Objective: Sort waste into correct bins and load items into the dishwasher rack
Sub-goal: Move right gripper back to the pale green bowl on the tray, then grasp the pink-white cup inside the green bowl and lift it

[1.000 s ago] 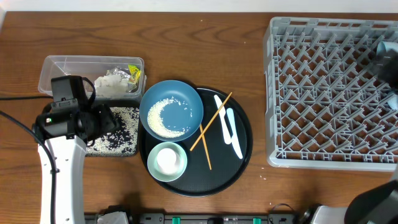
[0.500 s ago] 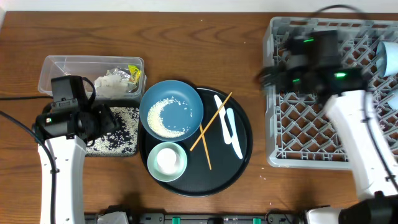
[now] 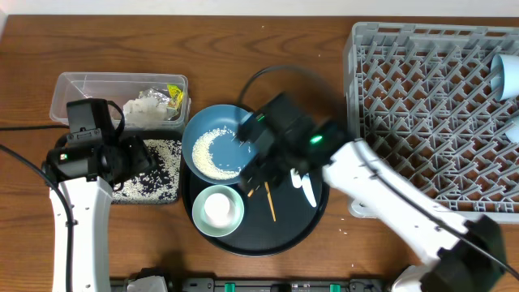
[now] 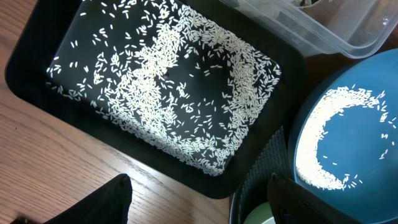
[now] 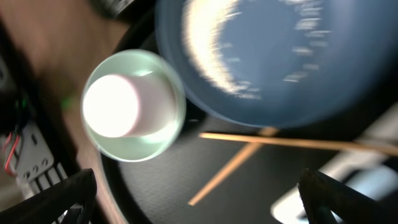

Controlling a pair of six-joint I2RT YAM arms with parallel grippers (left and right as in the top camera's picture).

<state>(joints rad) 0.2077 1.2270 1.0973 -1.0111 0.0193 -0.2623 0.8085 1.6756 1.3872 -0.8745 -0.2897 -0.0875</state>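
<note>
Over at the left, the sorting looks largely done: the crumpled tissue paper (image 3: 144, 109) and the yellow-green snack wrapper (image 3: 174, 97) lie in the clear tub (image 3: 73, 89), and loose rice (image 4: 161, 106) is scattered over the shallow black tray (image 4: 18, 71) just near of it. A crescent of rice is left in the blue bowl (image 3: 219, 146), so that part seems unfinished. Loading has barely begun, by my reckoning. The dishwasher rack (image 3: 422, 122) on the right holds only two whitish cups (image 3: 507, 75) at its far right edge. The blue bowl, the pale-green bowl (image 3: 197, 209) with a white dish or cup nested in it, the chopsticks (image 3: 270, 203) and the white plastic spoon (image 3: 306, 191) all sit on the round black tray (image 3: 268, 239). The right gripper (image 5: 199, 208) hangs over that tray just right of the two bowls, fingers spread wide, holding nothing. Its view is blurred, but I see no contact. The left gripper (image 4: 199, 205) hovers over the shallow black tray, likewise spread and empty.
</note>
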